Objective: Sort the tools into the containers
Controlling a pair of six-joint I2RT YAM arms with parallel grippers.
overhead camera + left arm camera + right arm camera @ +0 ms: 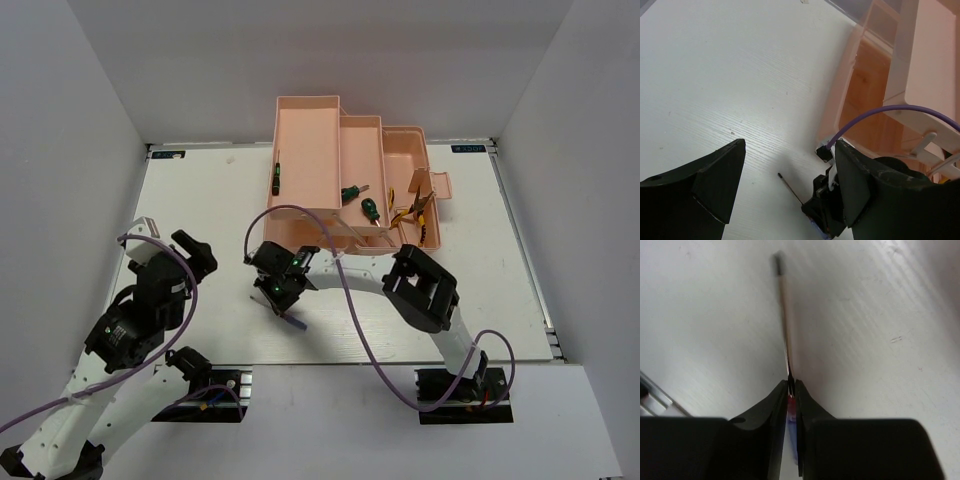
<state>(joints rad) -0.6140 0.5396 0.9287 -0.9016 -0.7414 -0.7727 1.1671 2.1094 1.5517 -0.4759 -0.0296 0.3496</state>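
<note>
My right gripper (281, 292) (792, 385) is shut on the slim blue-handled screwdriver (785, 315), low over the table in front of the pink toolbox (308, 130). The screwdriver's shaft points forward from the jaws, and its blue handle (294, 321) sticks out behind. My left gripper (192, 254) (790, 150) is open and empty, left of the right gripper. In the left wrist view the shaft (790, 186) shows below the toolbox (925, 55). The slim black screwdriver (277, 177) lies in the left tray. Two green screwdrivers (352, 192) (371, 209) lie in the middle tray. The pliers (416, 208) lie in the right tray.
The toolbox stands at the back centre with its trays stepped open. White walls close the table at the left, right and back. A purple cable (345, 290) loops from the right arm over the table in front of the toolbox.
</note>
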